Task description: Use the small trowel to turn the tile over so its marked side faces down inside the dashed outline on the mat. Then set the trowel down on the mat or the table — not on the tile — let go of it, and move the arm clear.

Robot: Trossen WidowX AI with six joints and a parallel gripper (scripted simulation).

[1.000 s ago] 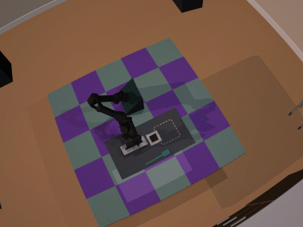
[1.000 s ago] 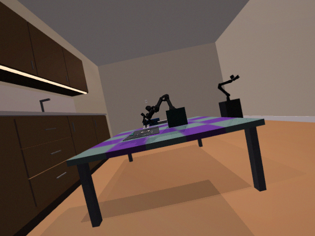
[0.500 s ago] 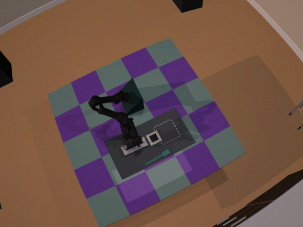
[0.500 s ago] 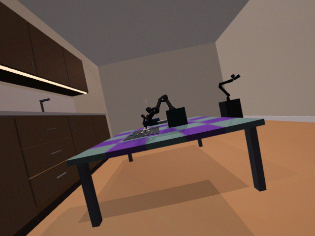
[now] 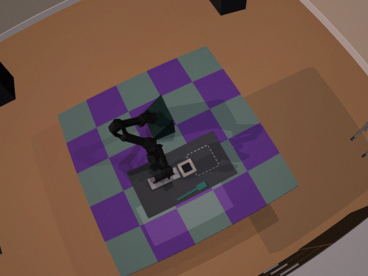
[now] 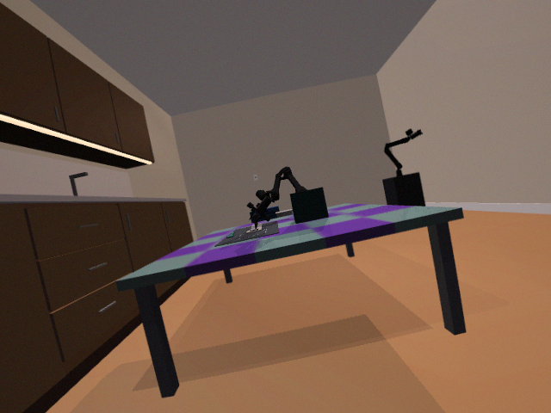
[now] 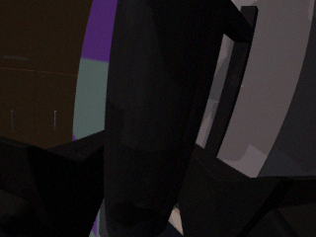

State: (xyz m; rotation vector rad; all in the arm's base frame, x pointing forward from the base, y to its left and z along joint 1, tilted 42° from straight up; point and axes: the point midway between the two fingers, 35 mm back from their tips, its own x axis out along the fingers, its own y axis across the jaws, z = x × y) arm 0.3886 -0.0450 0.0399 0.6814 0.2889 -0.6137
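Note:
The small trowel has a flat light-grey blade (image 5: 153,185) (image 7: 276,74) and a dark handle (image 5: 158,179) (image 7: 158,74). My gripper (image 5: 167,175) (image 6: 256,223) (image 7: 149,134) is shut on the handle, low over the left part of the mat (image 5: 157,204) (image 6: 225,242). The blade's right end is close to the tile's left edge; I cannot tell whether they touch. The cream tile (image 5: 187,167) shows its dark marked square on top. It lies at the left edge of the dashed outline (image 5: 208,145) and seems to overlap it slightly. How high the blade sits is unclear.
A teal flat-headed tool (image 5: 202,186) (image 6: 231,234) lies on the mat nearer the front edge. A dark green block (image 5: 163,121) (image 6: 310,205) stands at the arm's base on the checkered table (image 5: 118,258) (image 6: 355,229).

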